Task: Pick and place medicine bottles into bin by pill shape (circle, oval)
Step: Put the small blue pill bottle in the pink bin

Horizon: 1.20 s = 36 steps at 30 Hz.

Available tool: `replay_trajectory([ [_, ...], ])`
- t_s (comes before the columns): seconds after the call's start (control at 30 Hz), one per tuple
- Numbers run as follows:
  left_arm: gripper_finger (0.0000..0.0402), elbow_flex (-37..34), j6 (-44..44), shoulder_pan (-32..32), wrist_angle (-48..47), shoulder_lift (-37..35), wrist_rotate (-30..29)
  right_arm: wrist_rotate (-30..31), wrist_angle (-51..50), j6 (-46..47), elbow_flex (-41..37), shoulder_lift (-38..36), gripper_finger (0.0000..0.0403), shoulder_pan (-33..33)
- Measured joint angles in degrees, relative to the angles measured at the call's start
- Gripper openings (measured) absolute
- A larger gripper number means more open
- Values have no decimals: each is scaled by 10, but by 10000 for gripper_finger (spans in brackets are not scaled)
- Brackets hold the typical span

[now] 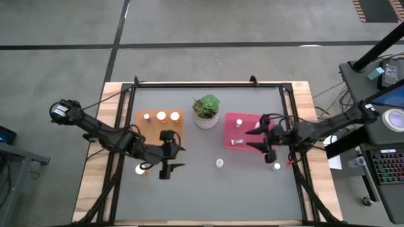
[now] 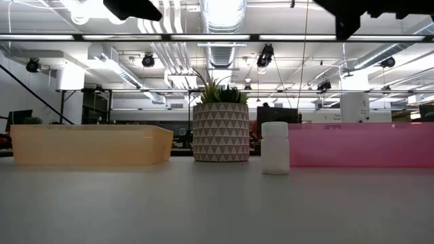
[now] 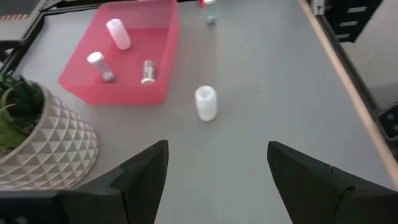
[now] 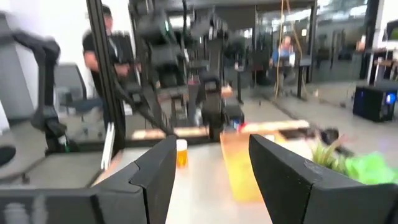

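The orange tray (image 1: 161,123) holds three white-capped bottles. The pink-red tray (image 1: 243,129) holds three small bottles (image 3: 118,34). A slim white bottle (image 1: 219,163) stands upright on the table between the arms, also in the left wrist view (image 3: 206,102) and the low view (image 2: 274,148). A pale orange bottle (image 1: 139,169) stands beside my left arm, and another bottle (image 1: 276,166) stands by my right arm. My left gripper (image 1: 177,157) is open and empty, near the orange tray's near edge, pointing at the slim bottle. My right gripper (image 1: 257,138) is open and empty above the pink-red tray's right part.
A green plant in a white patterned pot (image 1: 206,112) stands between the two trays at the far side. A black frame (image 1: 208,84) borders the grey mat. People show in the room beyond the table in the right wrist view (image 4: 102,43).
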Motion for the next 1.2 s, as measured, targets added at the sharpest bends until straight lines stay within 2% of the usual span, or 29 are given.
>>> replay_trajectory([
  [0.2,258,0,8,-15,0,0,0,-5,-84,69,68,53,194,0],
  [0.37,258,0,39,-15,1,0,-7,-21,-233,145,150,115,194,8],
  [0.6,258,0,67,-14,1,0,-58,-46,-447,272,295,212,194,28],
  [0.87,258,0,98,-14,1,0,-120,-104,-713,437,436,318,194,40],
  [1.03,258,0,106,-14,1,0,-155,-168,-843,516,483,363,194,47],
  [1.2,258,0,107,-14,0,0,-175,-233,-907,599,471,372,194,56],
])
